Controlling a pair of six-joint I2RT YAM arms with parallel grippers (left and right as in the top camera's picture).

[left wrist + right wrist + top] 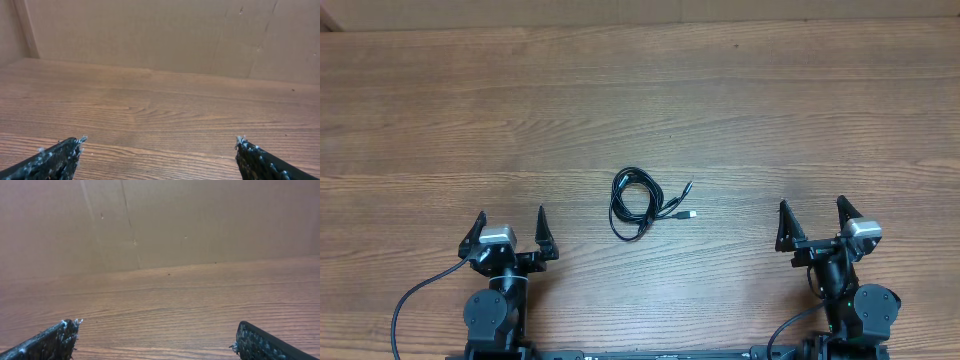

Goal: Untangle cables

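Observation:
A black cable [635, 203] lies coiled in loose loops at the middle of the wooden table, with two plug ends [686, 213] sticking out to its right. My left gripper [510, 219] is open and empty at the front left, well away from the cable. My right gripper [812, 211] is open and empty at the front right, also apart from it. In the left wrist view the open fingertips [159, 141] frame bare wood. In the right wrist view the open fingertips [156, 328] also frame bare wood. The cable is out of both wrist views.
The wooden table [640, 100] stretches to a brown cardboard wall [160, 30] along its far edge, which also shows in the right wrist view [200, 220]. A black arm cable [410, 300] loops at the front left.

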